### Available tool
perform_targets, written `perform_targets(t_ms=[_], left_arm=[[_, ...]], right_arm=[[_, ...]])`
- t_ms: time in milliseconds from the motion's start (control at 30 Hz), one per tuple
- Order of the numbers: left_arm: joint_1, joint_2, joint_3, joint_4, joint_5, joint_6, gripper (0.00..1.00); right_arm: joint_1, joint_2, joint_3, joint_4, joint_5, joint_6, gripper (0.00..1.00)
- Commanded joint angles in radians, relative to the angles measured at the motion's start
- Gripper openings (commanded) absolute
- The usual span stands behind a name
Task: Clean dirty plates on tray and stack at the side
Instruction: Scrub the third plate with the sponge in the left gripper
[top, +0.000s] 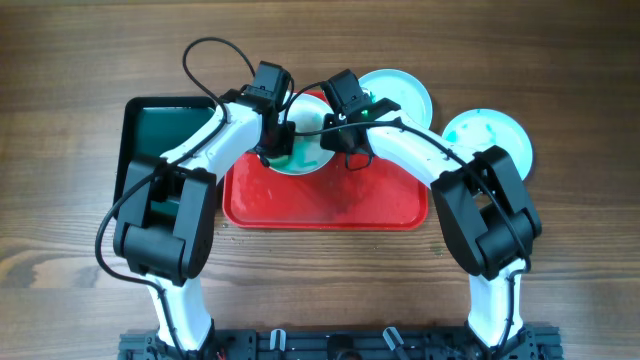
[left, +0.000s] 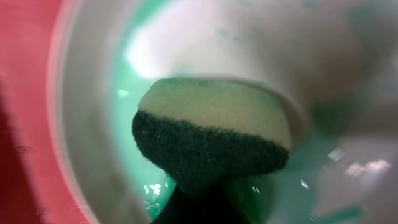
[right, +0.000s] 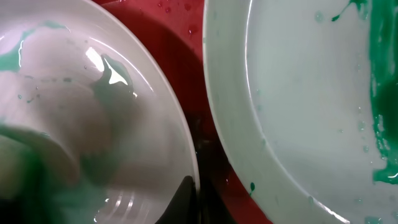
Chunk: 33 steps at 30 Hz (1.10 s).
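A plate (top: 303, 158) smeared green lies at the back of the red tray (top: 325, 208). My left gripper (top: 278, 135) is shut on a sponge (left: 211, 134) with a yellow top and dark green scouring side, which is pressed into this plate (left: 93, 124). My right gripper (top: 345, 135) is shut on the plate's right rim (right: 74, 124), with its fingers (right: 194, 199) on either side of the edge. A second plate (top: 400, 95) with green streaks sits at the tray's back right corner and also shows in the right wrist view (right: 298, 93). A third plate (top: 487, 140) lies on the table to the right.
A dark green tray (top: 160, 130) stands left of the red tray, under my left arm. The wet red tray floor shows between the two plates (right: 180, 50). Both arms cross over the tray's back half.
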Motion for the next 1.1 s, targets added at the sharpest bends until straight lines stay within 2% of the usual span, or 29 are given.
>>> perform_targets(t_ms=[0, 167, 300, 367, 533, 600, 767, 833, 967, 1067], left_arm=[[0.021, 0.027, -0.018, 0.061, -0.290, -0.031, 0.04], [0.005, 0.027, -0.018, 0.249, -0.288, -0.031, 0.04], [-0.020, 0.027, -0.018, 0.315, -0.257, -0.030, 0.04], [-0.026, 0.027, -0.018, 0.294, -0.226, -0.031, 0.04], [-0.026, 0.027, -0.018, 0.135, -0.092, -0.031, 0.04], [-0.026, 0.027, -0.018, 0.060, 0.044, -0.021, 0.04], [-0.026, 0.026, -0.017, -0.066, 0.435, 0.154, 0.04], [-0.026, 0.026, -0.017, -0.079, 0.534, 0.173, 0.04], [-0.007, 0.026, 0.016, -0.055, 0.563, 0.155, 0.04], [0.056, 0.026, 0.118, -0.044, 0.489, -0.025, 0.04]], right_arm=[[-0.009, -0.003, -0.018, -0.011, 0.021, -0.003, 0.04], [-0.009, -0.003, -0.018, -0.010, 0.021, -0.003, 0.04], [-0.009, -0.003, -0.018, -0.010, 0.021, -0.003, 0.04], [-0.009, -0.003, -0.018, -0.010, 0.025, -0.003, 0.04], [-0.009, -0.003, -0.018, -0.010, 0.028, -0.003, 0.04], [-0.009, -0.003, -0.018, -0.010, 0.028, -0.003, 0.04], [-0.009, -0.003, -0.018, -0.010, 0.022, -0.003, 0.04], [-0.009, -0.003, -0.018, -0.012, 0.012, -0.003, 0.04], [-0.009, -0.003, -0.018, -0.022, -0.030, -0.017, 0.04], [-0.009, -0.003, -0.018, -0.022, -0.086, -0.029, 0.04]])
